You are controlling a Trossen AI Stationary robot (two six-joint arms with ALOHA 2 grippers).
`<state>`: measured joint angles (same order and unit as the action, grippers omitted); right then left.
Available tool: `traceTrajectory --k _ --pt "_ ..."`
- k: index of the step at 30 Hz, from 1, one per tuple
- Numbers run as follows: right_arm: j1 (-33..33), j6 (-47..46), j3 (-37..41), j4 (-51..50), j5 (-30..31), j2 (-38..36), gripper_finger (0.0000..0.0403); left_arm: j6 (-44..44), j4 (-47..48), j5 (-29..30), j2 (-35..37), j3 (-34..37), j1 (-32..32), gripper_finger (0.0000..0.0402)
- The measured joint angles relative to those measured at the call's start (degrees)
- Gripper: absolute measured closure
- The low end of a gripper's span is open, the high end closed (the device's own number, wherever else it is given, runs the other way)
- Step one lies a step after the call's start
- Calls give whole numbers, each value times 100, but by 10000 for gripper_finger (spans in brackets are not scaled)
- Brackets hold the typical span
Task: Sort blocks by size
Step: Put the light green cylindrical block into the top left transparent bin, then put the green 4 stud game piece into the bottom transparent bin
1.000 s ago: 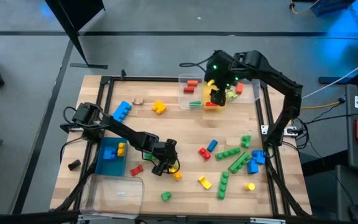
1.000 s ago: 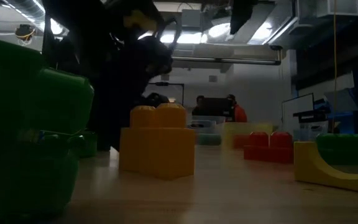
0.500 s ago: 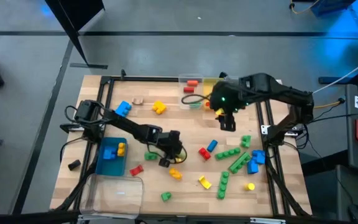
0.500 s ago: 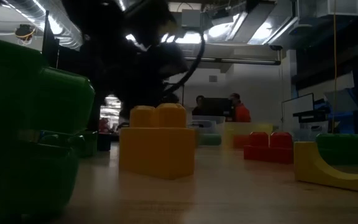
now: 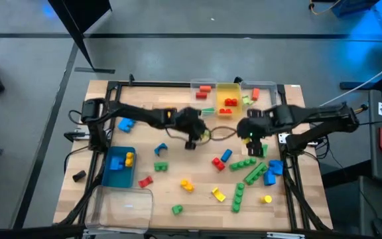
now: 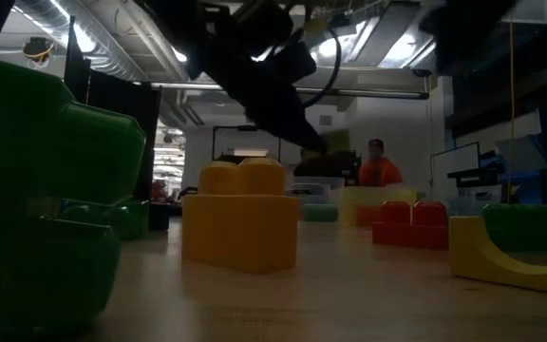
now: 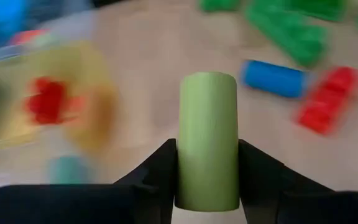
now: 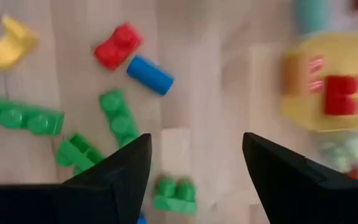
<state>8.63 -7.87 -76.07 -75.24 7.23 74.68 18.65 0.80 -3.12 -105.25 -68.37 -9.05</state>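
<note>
The left hand (image 7: 207, 186) pinches a light-green cylinder block (image 7: 207, 140) (long axis pointing forward); the yellow bin (image 5: 229, 99) lies at ten o'clock; right hand (image 8: 194, 165) spread

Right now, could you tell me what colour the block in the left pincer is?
Light green block, clearest in the left wrist view.

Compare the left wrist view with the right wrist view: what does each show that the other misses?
Only the left wrist view shows the left hand shut on a light green block. Only the right wrist view shows the right hand open and empty, a curved yellow block and a green pair block. Both show the blue cylinder block, the red block beside it and the yellow bin holding red blocks.
</note>
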Motion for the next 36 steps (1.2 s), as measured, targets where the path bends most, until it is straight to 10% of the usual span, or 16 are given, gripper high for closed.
traceTrajectory --k 16,36 --pt "766 -721 2522 2155 -824 -8 150 -606 -754 0 -1 -161 -1621 276" --pt "763 -985 3568 3387 -1162 17 150 -836 -1590 339 -485 -159 -1724 208"
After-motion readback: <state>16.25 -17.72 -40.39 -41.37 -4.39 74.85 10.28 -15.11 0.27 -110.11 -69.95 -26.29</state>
